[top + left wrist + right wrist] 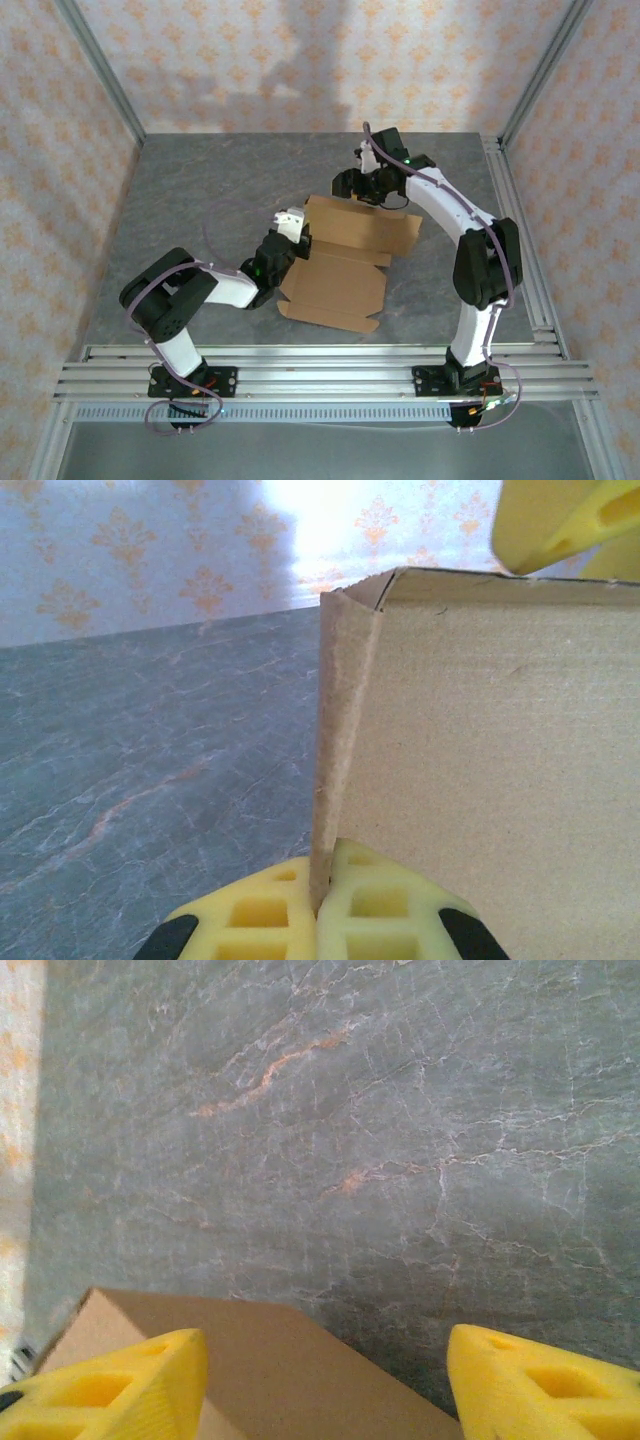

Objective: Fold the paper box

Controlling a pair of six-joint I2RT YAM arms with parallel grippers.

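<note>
Wrist views: left gripper (pixel 322 885) clamps box (pixel 480 740) flap's edge; right gripper (pixel 325 1385) gapes above far edge, bare table (pixel 350 1110) beyond.

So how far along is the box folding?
Early on. Done: one side flap of the box stands upright. In hand: the left gripper pinches that flap; the right gripper hangs open at the far edge. Left: the near panel lies flat, unfolded.

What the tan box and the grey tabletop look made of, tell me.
Tan-brown creased box: likely matte corrugated cardboard, by its faint ribbing and cut edge. Grey veined tabletop: marble-look stone or printed laminate, low sheen; which, I cannot tell.
</note>
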